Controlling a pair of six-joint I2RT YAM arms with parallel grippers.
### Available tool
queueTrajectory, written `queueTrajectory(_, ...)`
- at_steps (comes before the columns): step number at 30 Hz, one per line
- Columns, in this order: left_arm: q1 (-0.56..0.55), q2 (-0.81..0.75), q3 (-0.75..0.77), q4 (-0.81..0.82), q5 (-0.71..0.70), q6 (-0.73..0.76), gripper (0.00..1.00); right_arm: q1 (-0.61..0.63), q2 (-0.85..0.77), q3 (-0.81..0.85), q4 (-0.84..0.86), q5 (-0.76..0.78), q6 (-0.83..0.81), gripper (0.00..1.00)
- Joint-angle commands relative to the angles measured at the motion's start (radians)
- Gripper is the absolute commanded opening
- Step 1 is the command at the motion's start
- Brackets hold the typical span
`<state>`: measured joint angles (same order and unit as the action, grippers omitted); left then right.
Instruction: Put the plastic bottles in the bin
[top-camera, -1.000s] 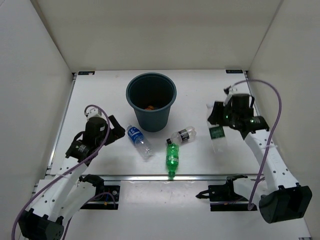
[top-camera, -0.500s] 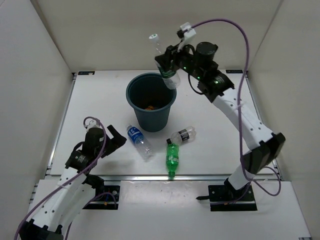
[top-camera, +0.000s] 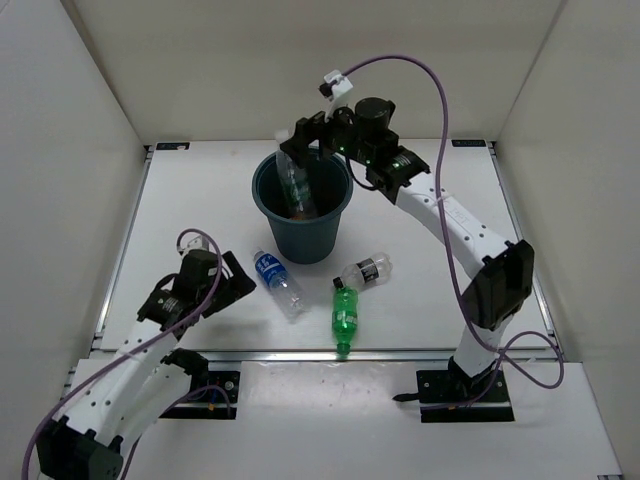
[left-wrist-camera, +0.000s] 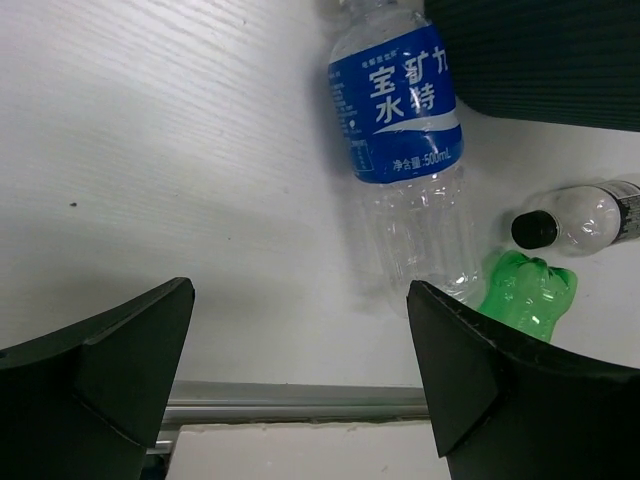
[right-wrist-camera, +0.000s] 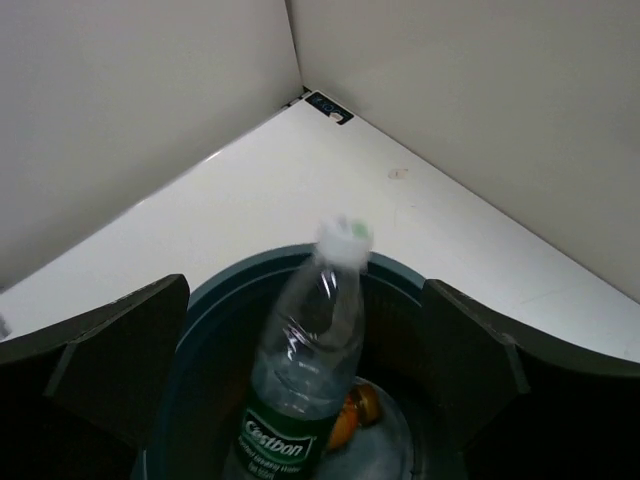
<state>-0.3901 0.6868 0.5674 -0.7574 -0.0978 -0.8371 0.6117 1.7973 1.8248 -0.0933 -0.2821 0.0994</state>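
My right gripper (top-camera: 303, 138) hangs open just above the bin (top-camera: 306, 242), a dark teal bucket. A clear bottle with a dark green label (right-wrist-camera: 300, 370) is loose between the spread fingers, neck up and blurred, its base down inside the bin (right-wrist-camera: 215, 290). An orange bottle (right-wrist-camera: 352, 415) lies on the bin's floor. In front of the bin lie a blue-labelled clear bottle (top-camera: 276, 281), a green bottle (top-camera: 344, 315) and a dark-labelled clear bottle (top-camera: 365, 270). My left gripper (top-camera: 236, 280) is open, low beside the blue-labelled bottle (left-wrist-camera: 400, 120), with nothing between its fingers.
White walls close the table in on three sides. A metal rail (left-wrist-camera: 290, 400) runs along the near edge, right under my left gripper. The green bottle (left-wrist-camera: 530, 295) and the dark-capped bottle (left-wrist-camera: 580, 215) lie close together beside the bin's wall (left-wrist-camera: 540, 60).
My right arm swung from the table's right side up over the bin with the green-labelled bottle, then opened; the bottle is dropping in. My left arm shifted only slightly.
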Motion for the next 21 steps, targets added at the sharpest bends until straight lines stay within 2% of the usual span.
queueTrajectory(1,-0.021,0.077,0.092,0.055,-0.037,0.036,0.99,-0.013,-0.130,-0.047,0.110,0.009,-0.007,0.99)
queueTrajectory(4,-0.026,0.152,0.129,0.104,-0.037,0.055,0.99,-0.046,-0.228,-0.137,0.115,0.020,0.014,0.99)
queueTrajectory(9,-0.096,0.272,0.138,0.167,-0.028,0.044,0.99,-0.098,-0.381,-0.301,0.095,0.087,0.010,0.99)
queueTrajectory(12,-0.131,0.327,0.129,0.210,-0.023,0.009,0.99,-0.145,-0.501,-0.436,0.005,0.173,0.029,0.99)
queueTrajectory(15,-0.135,0.385,0.130,0.236,-0.048,-0.017,0.98,-0.233,-0.614,-0.580,-0.112,0.235,0.060,0.99)
queueTrajectory(17,-0.130,0.404,0.135,0.265,-0.049,-0.031,0.98,-0.340,-0.702,-0.686,-0.175,0.244,0.089,0.99)
queueTrajectory(18,-0.138,0.411,0.138,0.295,-0.049,-0.042,0.99,-0.410,-0.746,-0.734,-0.218,0.226,0.111,0.99)
queueTrajectory(21,-0.153,0.447,0.135,0.329,-0.059,-0.068,0.99,-0.513,-0.812,-0.815,-0.292,0.184,0.154,0.99)
